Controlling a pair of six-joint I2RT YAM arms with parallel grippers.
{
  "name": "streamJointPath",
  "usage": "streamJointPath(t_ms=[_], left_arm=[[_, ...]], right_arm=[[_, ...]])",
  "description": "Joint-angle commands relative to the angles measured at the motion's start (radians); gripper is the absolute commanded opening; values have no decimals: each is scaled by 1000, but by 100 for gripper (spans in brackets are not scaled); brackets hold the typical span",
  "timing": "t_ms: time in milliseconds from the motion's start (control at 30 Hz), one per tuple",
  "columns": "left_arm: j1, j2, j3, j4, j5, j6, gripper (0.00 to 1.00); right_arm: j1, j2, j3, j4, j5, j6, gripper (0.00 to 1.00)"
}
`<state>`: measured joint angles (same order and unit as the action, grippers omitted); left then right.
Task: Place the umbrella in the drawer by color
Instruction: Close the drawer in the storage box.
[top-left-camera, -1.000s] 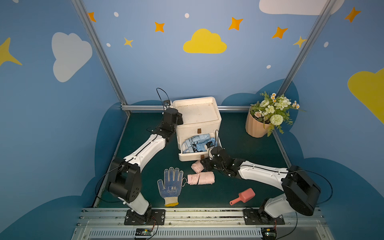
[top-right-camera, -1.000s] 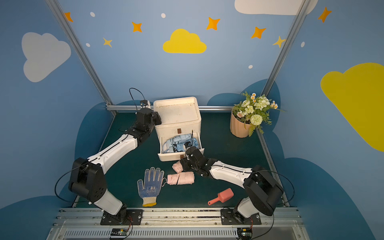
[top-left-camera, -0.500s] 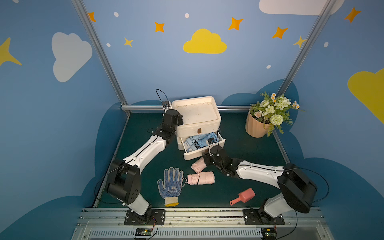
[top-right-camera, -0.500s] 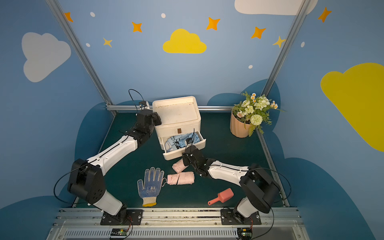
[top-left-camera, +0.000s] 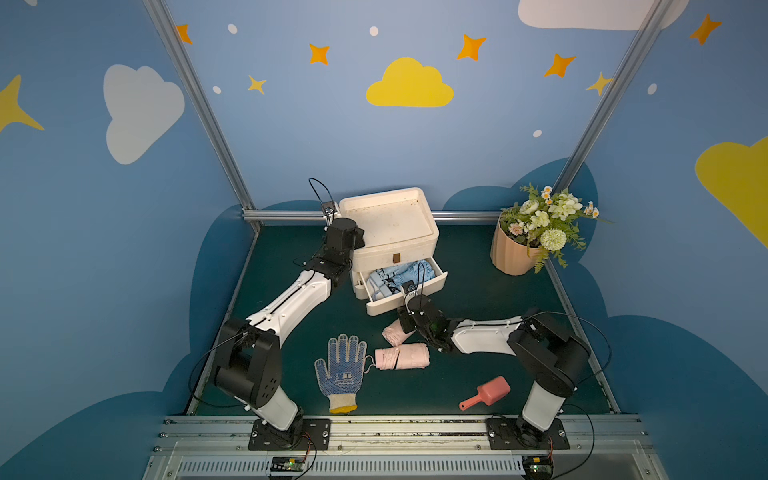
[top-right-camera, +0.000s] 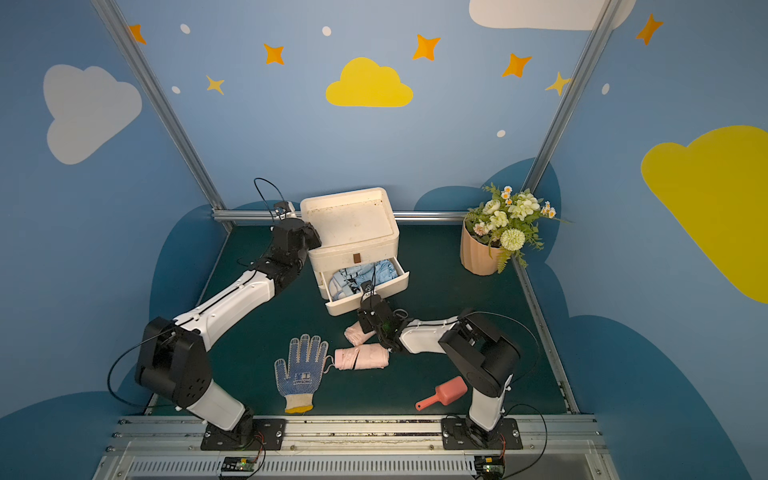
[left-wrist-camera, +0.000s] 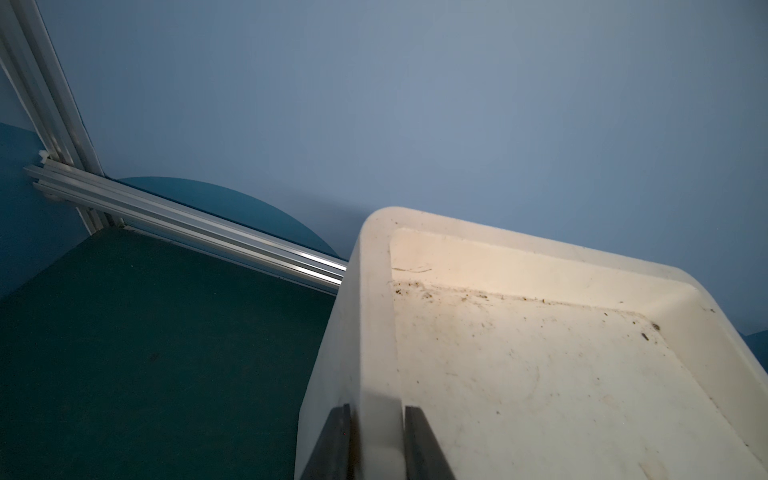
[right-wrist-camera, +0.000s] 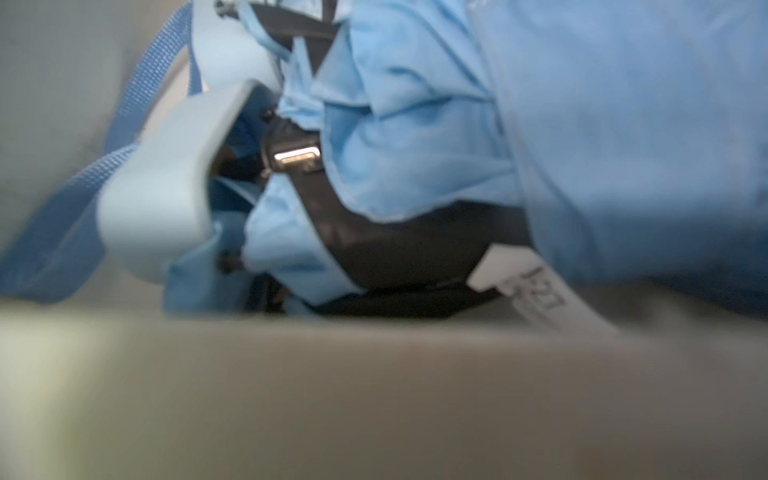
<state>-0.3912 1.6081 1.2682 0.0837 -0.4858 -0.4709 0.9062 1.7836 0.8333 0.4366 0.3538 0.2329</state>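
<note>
The left hand (left-wrist-camera: 376, 419) pinches the cabinet (top-left-camera: 390, 222) rim (blue umbrella (top-left-camera: 401, 272) in drawer (top-left-camera: 409, 298)).

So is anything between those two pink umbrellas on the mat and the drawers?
Yes. The open lower drawer holds blue umbrella fabric, the upper drawer is shut, and the right gripper sits at the lower drawer's front.

Chest (top-left-camera: 388, 226): cream-white, brown tab.
Drawer umbrella (top-left-camera: 401, 273): light blue, black parts.
Long umbrella (top-left-camera: 402, 357), short umbrella (top-left-camera: 394, 333): pale pink.
Glove (top-left-camera: 340, 374): white knit, blue dots, yellow cuff.
Scoop (top-left-camera: 488, 392): coral.
Pot (top-left-camera: 507, 257): peach, ribbed.
Tabletop (top-left-camera: 478, 291): dark green.
Wall (top-left-camera: 415, 158): blue, yellow clouds, orange stars.
</note>
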Motion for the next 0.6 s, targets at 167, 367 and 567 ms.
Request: streamJointPath(t_ms=[167, 367, 567], left_arm=[[-69, 4, 28, -243, 271, -18, 17], [-69, -5, 21, -258, 291, -59, 18], [-68, -11, 20, -274, 272, -68, 18]], right_arm=[[1, -104, 64, 441, 58, -14, 51], [-14, -76, 96, 408, 48, -24, 52], [-8, -89, 42, 403, 46, 14, 52]])
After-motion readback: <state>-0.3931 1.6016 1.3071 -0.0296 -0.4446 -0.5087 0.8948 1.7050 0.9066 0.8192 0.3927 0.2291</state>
